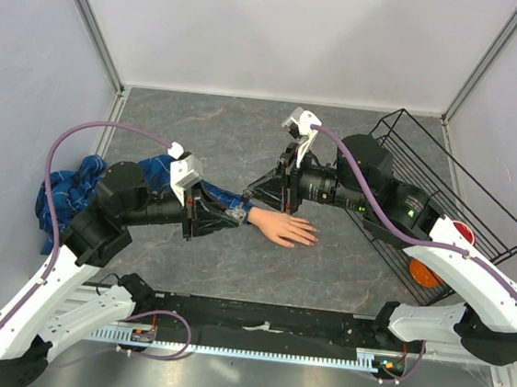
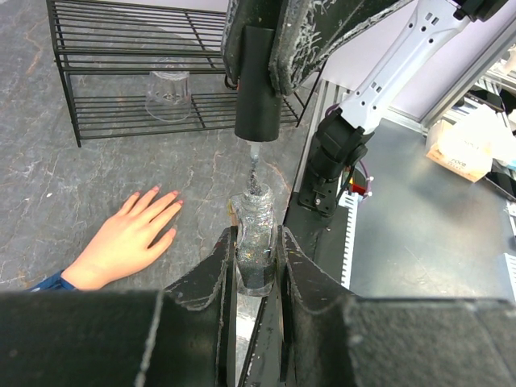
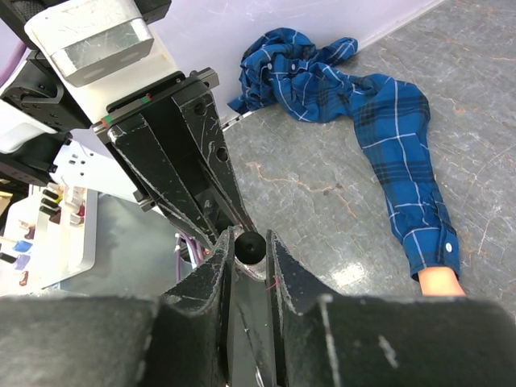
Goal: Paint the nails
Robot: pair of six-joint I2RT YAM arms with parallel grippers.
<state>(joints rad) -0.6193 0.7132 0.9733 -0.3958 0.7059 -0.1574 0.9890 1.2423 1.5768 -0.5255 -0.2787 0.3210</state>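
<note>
1. The left tool [image 2: 256, 239] fills the bottom of its wrist view, its two dark fingers [image 2: 219, 270] pinching a small clear bottle [image 2: 256, 216] of glittery liquid, held upright with its neck open.
2. Directly at 12 o'clock above the bottle, the right tool [image 3: 246, 251] is clamped on a black cylindrical cap [image 2: 257, 85]. A thin brush stem [image 2: 253, 165] hangs from the cap down to the bottle's mouth.
3. At 9 o'clock from the bottle, the pale peach mannequin hand [image 2: 127, 239] lies flat, palm down, on the grey bench [image 2: 72, 173].
4. The nails [image 2: 174, 196] show as small pinkish tips on the spread fingers. They are apart from both tools and from the brush.
5. From above, the hand sits near the bench's middle with its fingers pointing to 3 o'clock.
6. A blue plaid sleeve [image 3: 397, 153] runs from the wrist and ends in a crumpled heap by the wall.
7. A black wire rack stands upright at 2 o'clock from the hand, with a clear cup [image 2: 168, 95] inside.
</note>
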